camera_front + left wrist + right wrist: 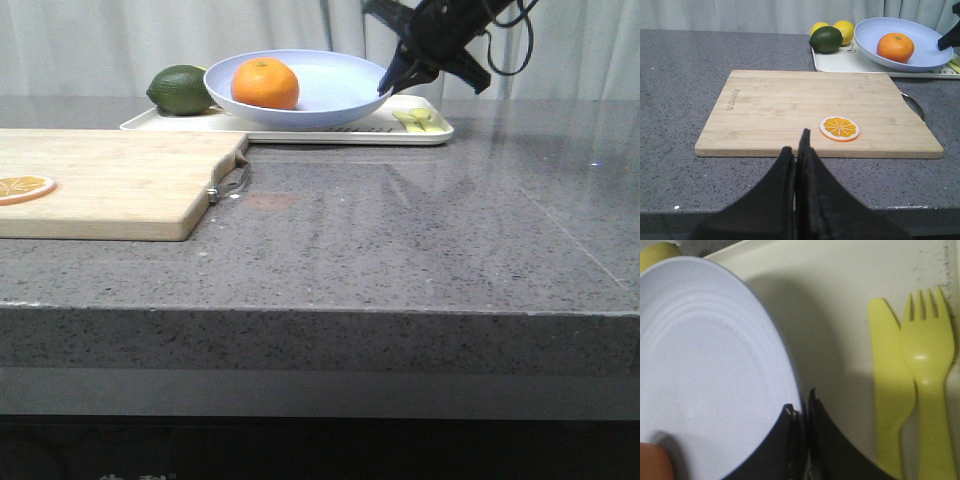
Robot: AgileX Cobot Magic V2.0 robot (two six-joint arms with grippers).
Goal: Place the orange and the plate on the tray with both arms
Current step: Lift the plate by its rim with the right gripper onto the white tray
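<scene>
The orange (265, 82) lies in the lavender-blue plate (330, 90), which is over the cream tray (290, 130) at the back. My right gripper (385, 85) is shut on the plate's right rim (790, 370), one finger inside and one outside; whether the plate rests on the tray or is held just above it, I cannot tell. The orange also shows in the left wrist view (895, 46), as do the plate (925, 55) and the tray (840, 62). My left gripper (799, 150) is shut and empty, near the front edge of the cutting board.
A wooden cutting board (110, 180) with a metal handle lies at left, with an orange slice (22, 187) on it. A green avocado (180, 90) and two lemons (835, 27) sit at the tray's left end. A yellow knife (890, 385) and fork (930, 375) lie at its right end.
</scene>
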